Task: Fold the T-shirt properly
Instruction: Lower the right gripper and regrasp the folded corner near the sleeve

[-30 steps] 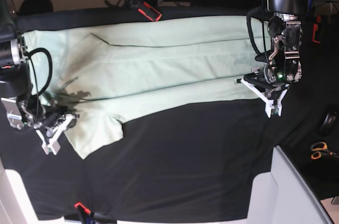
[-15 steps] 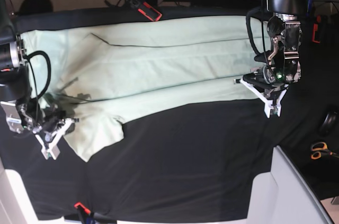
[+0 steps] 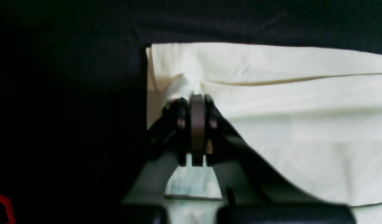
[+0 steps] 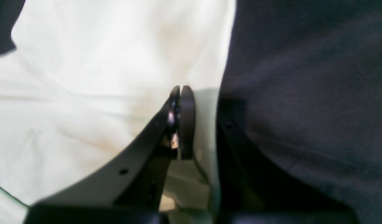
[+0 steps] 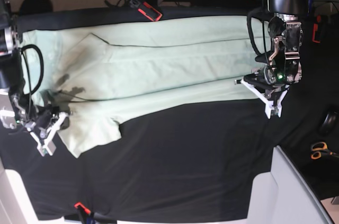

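Since the earlier frame the right gripper (image 5: 46, 138) had closed on the sleeve. Both it and the left gripper (image 5: 269, 98) were clamped on the T-shirt (image 5: 159, 70), probably tensioning it flat across the far side.

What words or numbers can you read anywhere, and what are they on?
None can be read.
T-shirt: plain, no print showing.
Black cloth: no writing.
Red-and-black tool at the table's far edge: any marking is too small to read.
Both wrist views are too blurred for text.
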